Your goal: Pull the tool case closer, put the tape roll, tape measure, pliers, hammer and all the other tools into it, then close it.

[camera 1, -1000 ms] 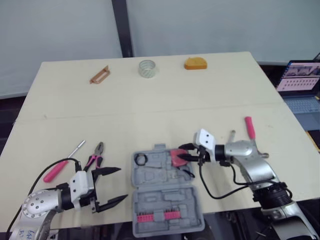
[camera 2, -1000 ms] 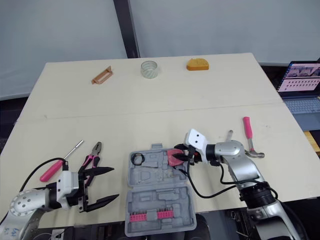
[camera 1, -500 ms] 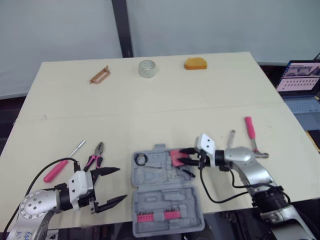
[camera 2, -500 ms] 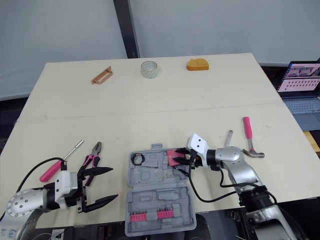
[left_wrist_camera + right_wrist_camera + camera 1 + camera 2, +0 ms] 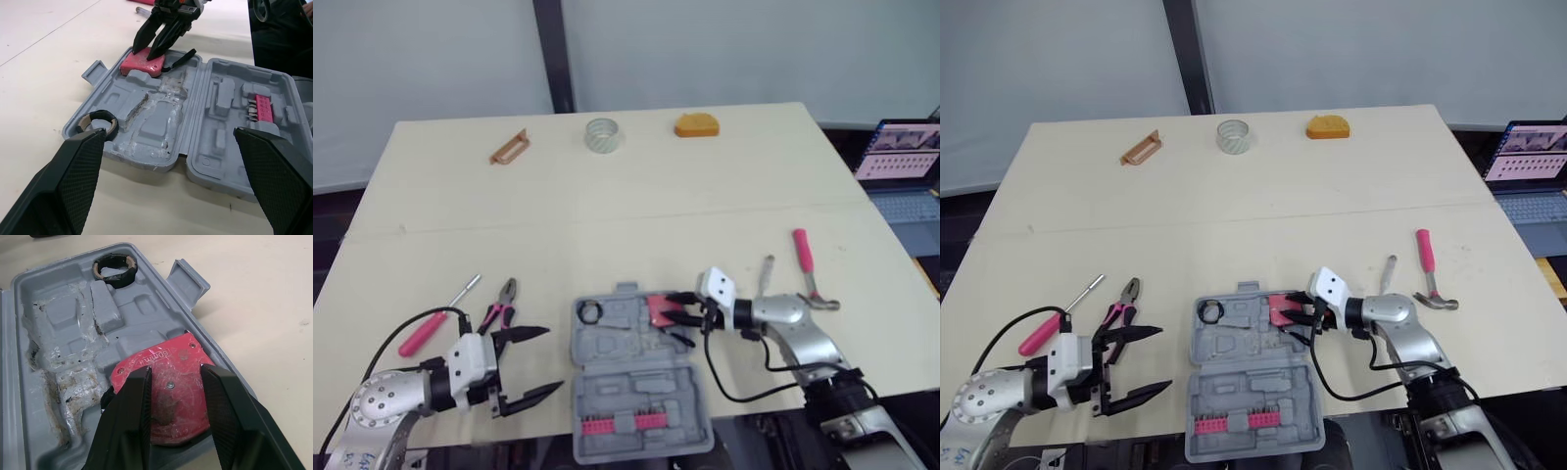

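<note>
The grey tool case [image 5: 636,377] lies open at the table's near edge, a row of pink bits in its near half. A small black tape roll [image 5: 589,312] sits in its far-left pocket. The red tape measure [image 5: 171,382] lies flat in the far-right pocket. My right gripper [image 5: 668,306] still grips it between its fingers. My left gripper [image 5: 551,359] is open left of the case, holding nothing. Pink-handled pliers [image 5: 499,311] and a pink-handled screwdriver [image 5: 423,333] lie by it. The hammer [image 5: 806,262] lies to the right.
A slim metal tool [image 5: 767,271] lies beside the hammer. Along the far edge sit a clear tape roll [image 5: 601,134], an orange object [image 5: 695,124] and a brown handle-shaped piece [image 5: 508,147]. A laptop [image 5: 901,162] stands off the table's right side.
My right gripper has carried the tape measure down into the case's far-right pocket and its fingers still hold it. The left gripper has not moved.
</note>
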Controlling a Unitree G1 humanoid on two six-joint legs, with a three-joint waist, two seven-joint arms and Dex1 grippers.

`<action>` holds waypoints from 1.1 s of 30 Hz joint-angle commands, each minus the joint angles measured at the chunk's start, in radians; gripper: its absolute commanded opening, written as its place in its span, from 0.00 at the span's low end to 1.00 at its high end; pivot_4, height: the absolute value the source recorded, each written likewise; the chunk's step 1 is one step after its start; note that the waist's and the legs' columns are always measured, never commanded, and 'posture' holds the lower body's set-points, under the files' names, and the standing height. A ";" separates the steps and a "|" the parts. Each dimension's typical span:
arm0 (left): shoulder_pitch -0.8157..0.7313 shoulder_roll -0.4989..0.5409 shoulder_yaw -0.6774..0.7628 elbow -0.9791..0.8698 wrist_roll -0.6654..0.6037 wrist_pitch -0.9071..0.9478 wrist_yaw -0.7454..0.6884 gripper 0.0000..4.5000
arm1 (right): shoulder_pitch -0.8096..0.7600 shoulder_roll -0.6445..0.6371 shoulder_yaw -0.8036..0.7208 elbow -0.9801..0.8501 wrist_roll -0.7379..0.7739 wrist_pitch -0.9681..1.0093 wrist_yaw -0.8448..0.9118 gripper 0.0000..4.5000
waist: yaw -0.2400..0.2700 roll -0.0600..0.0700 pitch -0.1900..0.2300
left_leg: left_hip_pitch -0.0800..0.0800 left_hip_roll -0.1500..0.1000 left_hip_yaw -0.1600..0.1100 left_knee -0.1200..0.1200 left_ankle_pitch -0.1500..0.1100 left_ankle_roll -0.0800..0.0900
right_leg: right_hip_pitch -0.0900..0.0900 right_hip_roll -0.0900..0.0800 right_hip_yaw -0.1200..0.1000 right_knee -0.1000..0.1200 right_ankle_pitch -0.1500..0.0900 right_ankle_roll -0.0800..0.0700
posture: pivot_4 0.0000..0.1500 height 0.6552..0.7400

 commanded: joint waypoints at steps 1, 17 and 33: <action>0.003 0.006 0.017 0.002 -0.001 -0.019 -0.008 1.00 | 0.031 0.000 0.014 0.050 -0.027 0.000 -0.007 0.37 | 0.000 -0.001 0.000 | 0.000 0.000 0.000 0.000 0.000 0.000 | 0.000 0.000 0.000 0.000 0.000 0.000 | 1.00 1.00; -0.022 -0.031 0.030 -0.022 -0.060 0.038 0.044 1.00 | 0.027 -0.008 0.002 -0.012 -0.021 0.011 -0.052 0.37 | 0.000 -0.002 -0.001 | 0.001 0.000 0.000 0.000 0.000 0.000 | 0.001 0.000 0.000 0.000 0.000 0.000 | 1.00 1.00; 0.177 -0.007 0.167 -0.063 -0.166 0.150 -0.020 1.00 | 0.506 -0.351 -0.368 -0.760 0.341 0.519 -0.011 0.54 | 0.011 0.000 0.000 | -0.001 0.000 0.000 0.000 -0.002 0.001 | 0.000 0.000 0.000 -0.002 0.000 0.000 | 1.00 1.00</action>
